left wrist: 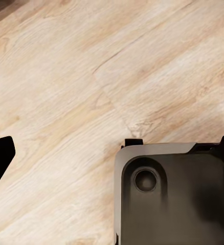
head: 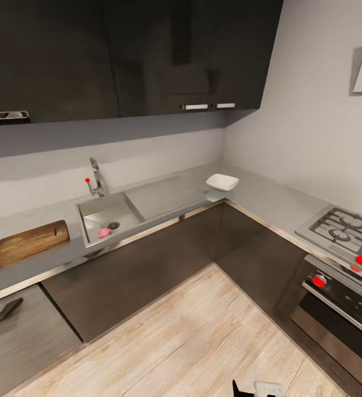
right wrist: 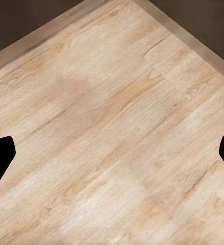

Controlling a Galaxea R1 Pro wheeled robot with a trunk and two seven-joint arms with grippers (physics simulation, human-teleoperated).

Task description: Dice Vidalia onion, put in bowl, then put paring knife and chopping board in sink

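Note:
The pinkish Vidalia onion (head: 104, 232) lies in the steel sink (head: 95, 209), close to the drain and below the chrome tap (head: 97, 177). Left of the sink, the wooden chopping board (head: 31, 243) rests flat on the grey countertop (head: 269, 201). The white bowl (head: 222, 182) stands on the countertop in the corner, past the drainboard. The paring knife is out of view. My left gripper (left wrist: 112, 153) and right gripper (right wrist: 114, 155) both hang open over the wooden floor with nothing between their fingers, well away from the counter.
A gas hob (head: 343, 229) and an oven with red knobs (head: 335, 298) stand along the right wall. Dark upper cabinets (head: 120, 55) hang over the counter. Pale wood floor (head: 192, 336) lies between me and the cabinets. My own dark base (left wrist: 173, 199) sits under the left gripper.

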